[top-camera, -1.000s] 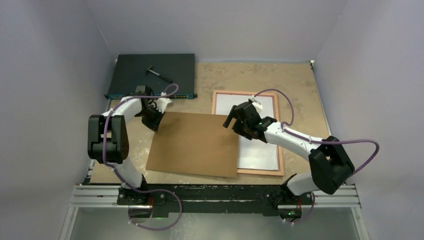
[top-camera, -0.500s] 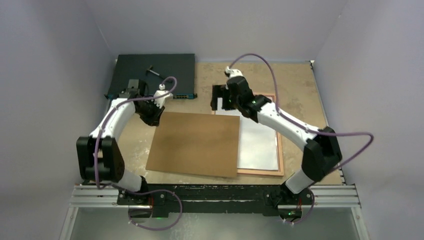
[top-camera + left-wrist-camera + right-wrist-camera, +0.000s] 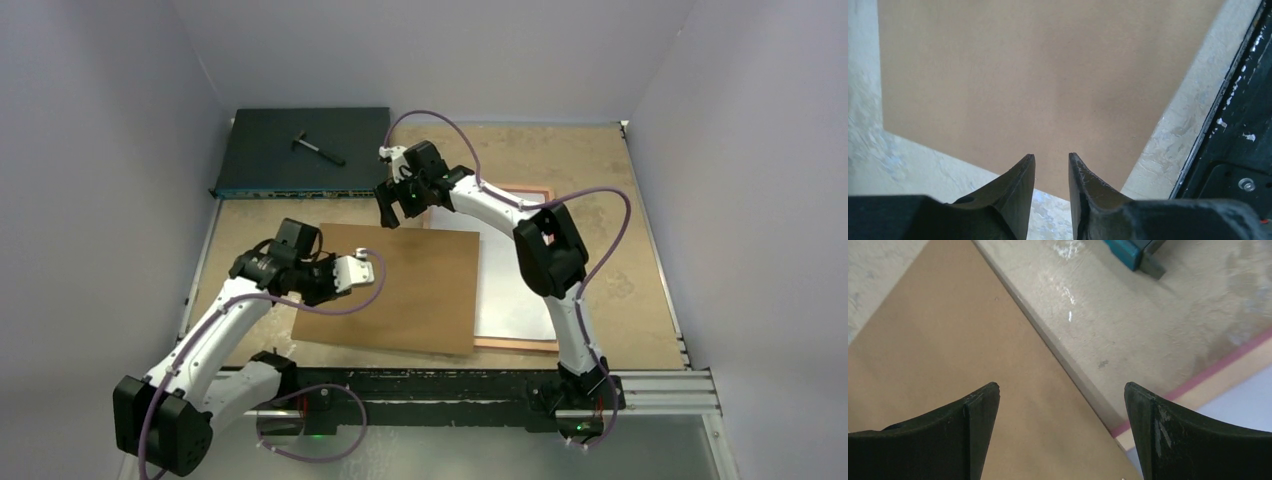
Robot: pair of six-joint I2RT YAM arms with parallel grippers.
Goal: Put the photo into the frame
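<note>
At ten o'clock on the table [image 3: 620,250], a dark electronics box [image 3: 270,150] carries a small tool [image 3: 318,147]. The left gripper [image 3: 1050,156] hovers at eight o'clock over the brown backing board [image 3: 400,290], its fingers a narrow gap apart and holding nothing. The right gripper [image 3: 1060,387] hangs above the board's twelve o'clock edge, spread wide and empty. At three o'clock the frame [image 3: 515,345] holds the photo [image 3: 515,290], white back up, with the board overlapping its left side.

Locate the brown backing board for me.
In the top view the backing board lies flat mid-table, its right edge covering the left side of the frame.
</note>
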